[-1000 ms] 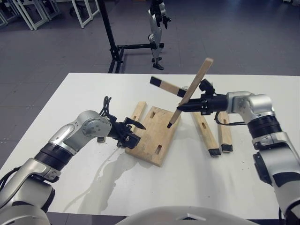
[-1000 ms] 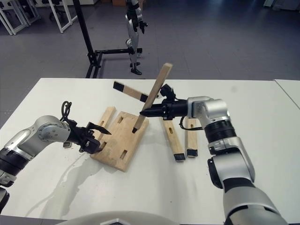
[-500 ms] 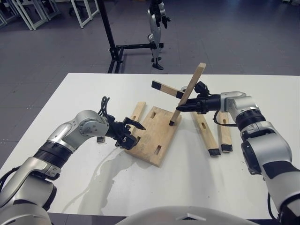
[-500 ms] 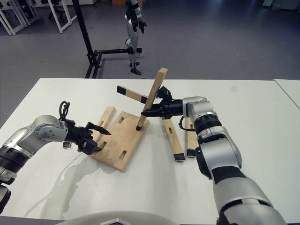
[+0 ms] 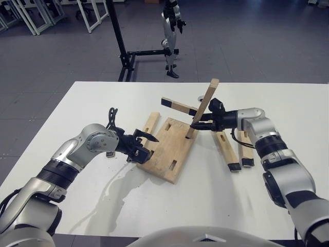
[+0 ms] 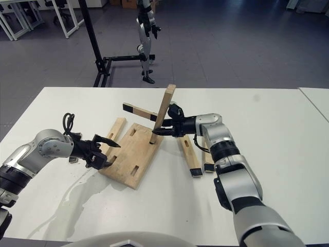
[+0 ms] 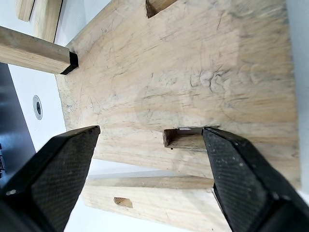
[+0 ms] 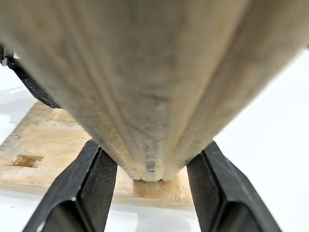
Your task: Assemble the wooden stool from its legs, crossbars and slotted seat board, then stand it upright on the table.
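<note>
Leg [image 5: 204,102] tip at seat board [image 5: 165,155] slot

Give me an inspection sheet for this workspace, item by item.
Surface: white table.
Job's things: seat board flat; held leg tilted, lower end at a corner slot; black-tipped bar behind; short leg at the board's far left; loose leg and its neighbour to the right.
Clutter: nothing seen.
Grippers: left gripper open at the board's left edge; right gripper shut on the held leg.
Cables: black cable looped at the left wrist; second cable under the right forearm.
Surroundings: grey floor, black stand, another humanoid robot.
</note>
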`<control>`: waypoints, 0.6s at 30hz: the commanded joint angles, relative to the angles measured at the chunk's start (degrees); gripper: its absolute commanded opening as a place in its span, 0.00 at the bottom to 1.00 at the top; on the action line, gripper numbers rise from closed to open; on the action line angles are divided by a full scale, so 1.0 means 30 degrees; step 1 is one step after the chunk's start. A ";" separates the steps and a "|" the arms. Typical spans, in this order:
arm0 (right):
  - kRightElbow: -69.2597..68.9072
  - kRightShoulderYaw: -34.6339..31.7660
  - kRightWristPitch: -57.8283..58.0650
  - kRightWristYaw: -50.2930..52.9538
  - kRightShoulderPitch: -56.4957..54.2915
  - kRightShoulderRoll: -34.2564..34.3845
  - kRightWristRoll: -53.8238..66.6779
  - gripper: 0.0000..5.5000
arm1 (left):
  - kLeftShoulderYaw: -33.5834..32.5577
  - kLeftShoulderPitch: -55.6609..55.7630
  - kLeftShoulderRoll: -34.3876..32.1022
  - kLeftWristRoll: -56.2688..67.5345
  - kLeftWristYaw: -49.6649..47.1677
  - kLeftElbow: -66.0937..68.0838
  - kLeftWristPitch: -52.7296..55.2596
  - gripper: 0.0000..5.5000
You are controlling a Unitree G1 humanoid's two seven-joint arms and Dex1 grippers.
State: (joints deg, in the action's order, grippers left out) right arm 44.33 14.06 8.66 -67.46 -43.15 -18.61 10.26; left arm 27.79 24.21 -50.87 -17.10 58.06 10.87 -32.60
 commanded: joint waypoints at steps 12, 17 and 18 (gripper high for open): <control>0.0441 0.1885 0.7989 -0.0564 0.3836 -0.1720 0.0485 0.37 | -0.0022 -0.3051 0.1139 0.1650 0.1509 -0.5284 0.5326 0.72; 0.1374 0.1763 0.6518 -0.0202 0.2870 -0.1456 0.0180 0.37 | -0.0187 -0.3515 0.1224 0.1651 0.1616 -0.6061 0.6093 0.72; 0.1112 0.1820 0.5797 -0.0034 0.2932 -0.1456 0.0015 0.37 | -0.0204 -0.3595 0.1287 0.1608 0.1606 -0.6137 0.6224 0.72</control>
State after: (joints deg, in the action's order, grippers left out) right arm 42.02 14.61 23.89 -71.84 -42.01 -24.24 17.88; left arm 25.03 15.40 -48.93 -12.59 62.12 -6.51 -14.23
